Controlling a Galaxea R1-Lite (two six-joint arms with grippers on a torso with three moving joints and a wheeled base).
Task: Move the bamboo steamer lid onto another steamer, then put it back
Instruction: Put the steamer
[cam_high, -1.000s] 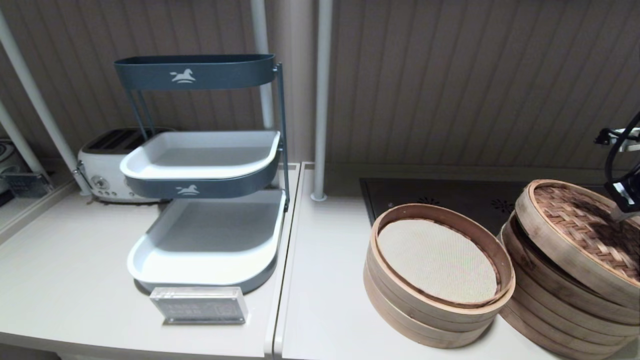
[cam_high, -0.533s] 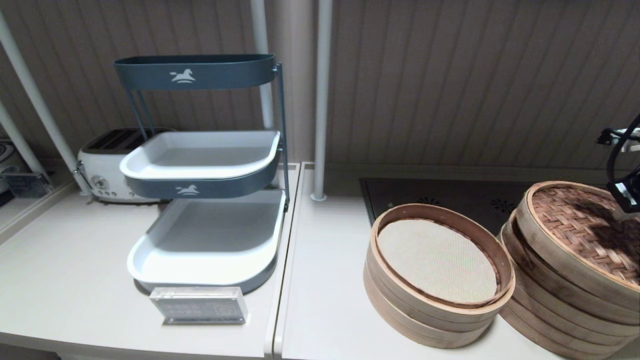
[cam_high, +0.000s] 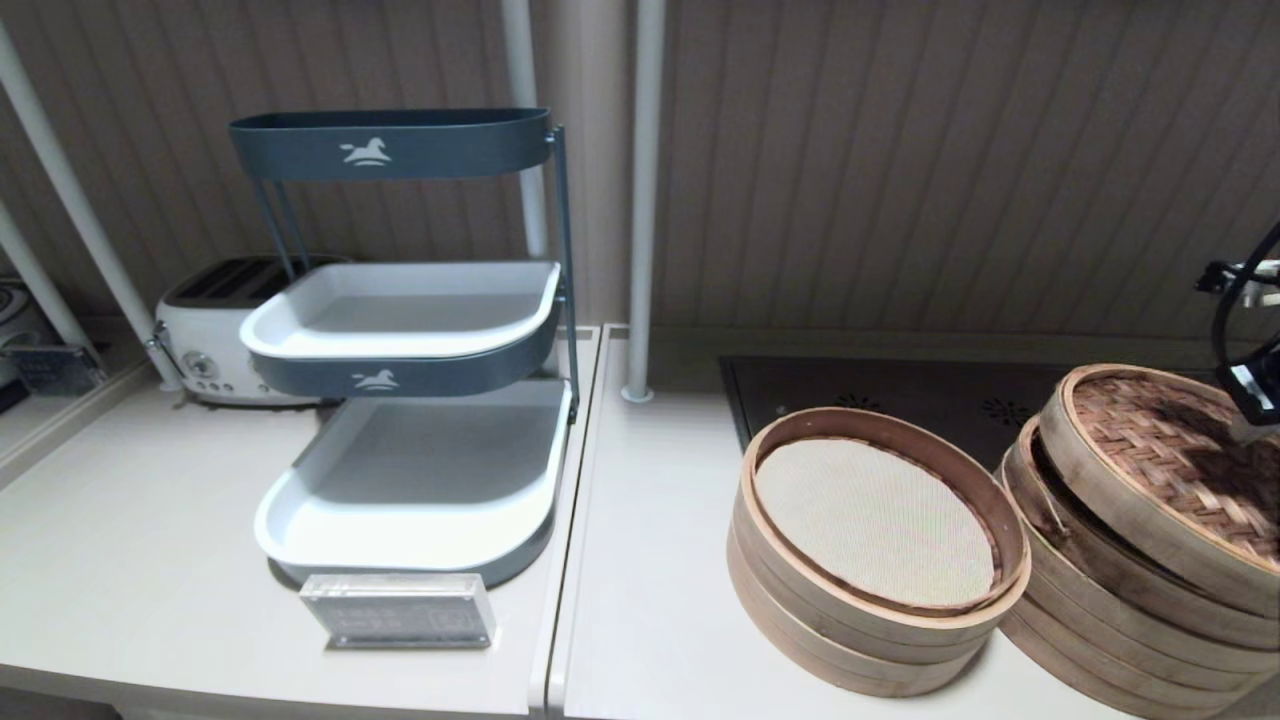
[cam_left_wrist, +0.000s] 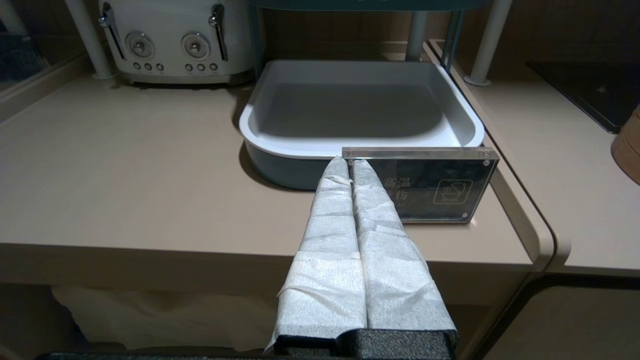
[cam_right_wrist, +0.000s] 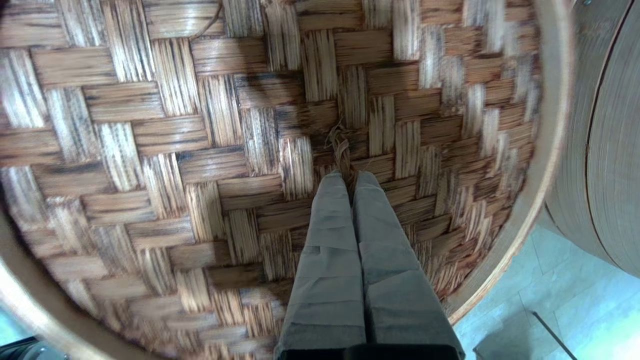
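The bamboo steamer lid (cam_high: 1150, 450), reddish-brown weave with a pale rim, hangs tilted over the right-hand stack of pale bamboo rings, the other steamer (cam_high: 1090, 600). That stack's own lid rim with a stitch (cam_high: 1045, 500) shows just beneath. My right gripper (cam_right_wrist: 350, 174) is shut on the lid's small braided loop (cam_right_wrist: 341, 147) at the centre of the weave (cam_right_wrist: 200, 150). In the head view only its wrist (cam_high: 1255, 385) shows at the right edge. My left gripper (cam_left_wrist: 348, 161) is parked, shut on nothing, in front of the counter edge.
A second bamboo stack with a cream cloth liner (cam_high: 880, 520) stands just left of the lidded one. A tiered grey-blue tray rack (cam_high: 410, 440), a clear acrylic sign (cam_high: 398, 610) and a white toaster (cam_high: 215, 340) occupy the left counter. A dark hob (cam_high: 900, 395) lies behind the steamers.
The lid has shifted slightly to the right with my right gripper and sits a little lower over the stack. The left arm has not moved.
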